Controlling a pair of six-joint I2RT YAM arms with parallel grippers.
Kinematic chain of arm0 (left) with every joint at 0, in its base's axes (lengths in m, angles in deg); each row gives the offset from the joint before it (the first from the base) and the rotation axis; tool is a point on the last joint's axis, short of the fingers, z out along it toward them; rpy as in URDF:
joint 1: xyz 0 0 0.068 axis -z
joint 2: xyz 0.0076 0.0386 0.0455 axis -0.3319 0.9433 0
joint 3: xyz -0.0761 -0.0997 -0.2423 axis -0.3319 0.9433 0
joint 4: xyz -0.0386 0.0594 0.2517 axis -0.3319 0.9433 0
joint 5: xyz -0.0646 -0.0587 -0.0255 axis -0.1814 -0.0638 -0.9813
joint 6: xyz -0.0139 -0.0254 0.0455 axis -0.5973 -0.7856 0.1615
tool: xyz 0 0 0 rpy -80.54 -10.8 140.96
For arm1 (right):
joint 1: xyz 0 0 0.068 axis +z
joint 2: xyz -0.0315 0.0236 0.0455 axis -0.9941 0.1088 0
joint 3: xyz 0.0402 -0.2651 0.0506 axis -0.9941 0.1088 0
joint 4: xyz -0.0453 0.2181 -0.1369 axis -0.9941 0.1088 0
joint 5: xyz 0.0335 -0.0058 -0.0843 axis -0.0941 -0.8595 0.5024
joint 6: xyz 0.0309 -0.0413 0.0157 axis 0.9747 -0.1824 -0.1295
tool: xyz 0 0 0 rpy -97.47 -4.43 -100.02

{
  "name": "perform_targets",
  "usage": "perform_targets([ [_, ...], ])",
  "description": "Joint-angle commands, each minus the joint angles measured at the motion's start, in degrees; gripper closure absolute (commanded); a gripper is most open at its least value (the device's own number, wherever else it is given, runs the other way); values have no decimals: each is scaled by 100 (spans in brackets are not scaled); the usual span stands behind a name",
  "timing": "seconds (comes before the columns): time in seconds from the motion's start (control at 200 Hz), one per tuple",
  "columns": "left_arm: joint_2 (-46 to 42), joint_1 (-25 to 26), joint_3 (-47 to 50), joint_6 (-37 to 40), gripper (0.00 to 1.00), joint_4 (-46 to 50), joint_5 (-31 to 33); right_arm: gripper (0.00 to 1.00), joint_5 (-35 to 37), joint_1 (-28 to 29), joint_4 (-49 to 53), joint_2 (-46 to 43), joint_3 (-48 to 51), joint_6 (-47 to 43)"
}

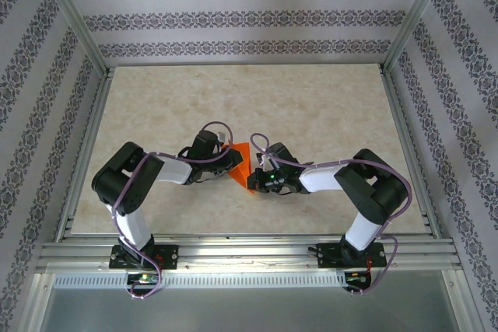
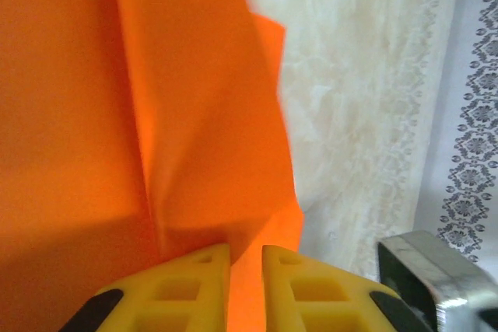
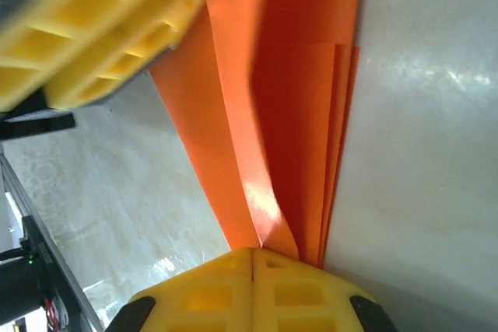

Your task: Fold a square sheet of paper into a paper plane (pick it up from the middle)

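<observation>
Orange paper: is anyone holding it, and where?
Only the right end effector holds the paper. The left end effector is still part open near one folded edge; the right end effector clamps the stacked layers on the other side.

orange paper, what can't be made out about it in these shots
Top external: the orange paper is tiny and partly covered by the left gripper and right gripper; fold count unreadable.
Left wrist: top and left edges cut off its outline.
Right wrist: the left gripper's blurred fingers and the top edge hide its far end.
</observation>
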Motion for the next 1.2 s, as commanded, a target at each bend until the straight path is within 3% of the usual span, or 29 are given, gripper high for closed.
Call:
perform_targets([
  [0.0,-584,51,16,248,77,495,168,100,-223,-64,529,-35,215,-329],
  [0.25,-1186,330,-11,689,83,1526,288,100,-455,-217,593,-55,237,-540],
  [0.46,-848,658,-6,672,87,1479,302,100,-537,-299,606,-44,257,-567],
  [1.199,-30,660,-437,709,88,1340,365,100,-579,-342,593,19,279,-549],
])
